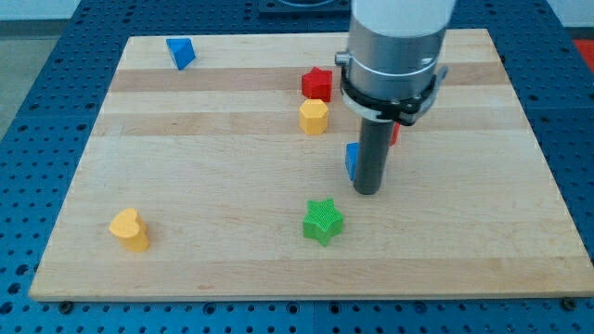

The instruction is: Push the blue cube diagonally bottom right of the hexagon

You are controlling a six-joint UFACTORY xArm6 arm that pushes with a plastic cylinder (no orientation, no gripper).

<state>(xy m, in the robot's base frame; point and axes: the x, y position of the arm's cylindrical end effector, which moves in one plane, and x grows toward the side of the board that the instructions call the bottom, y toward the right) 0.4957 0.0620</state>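
Observation:
The blue cube (352,160) sits near the board's middle, mostly hidden behind my rod; only its left edge shows. My tip (368,191) rests on the board just right of and slightly below the cube, touching or nearly touching it. The yellow hexagon (314,117) stands up and to the left of the cube. A red block (394,134) peeks out behind the rod on its right side, its shape hidden.
A red star (317,84) sits just above the hexagon. A green star (323,221) lies below the tip. A yellow heart (129,228) is at the lower left. A blue triangular block (180,52) is at the upper left. The wooden board (232,186) ends at all four sides.

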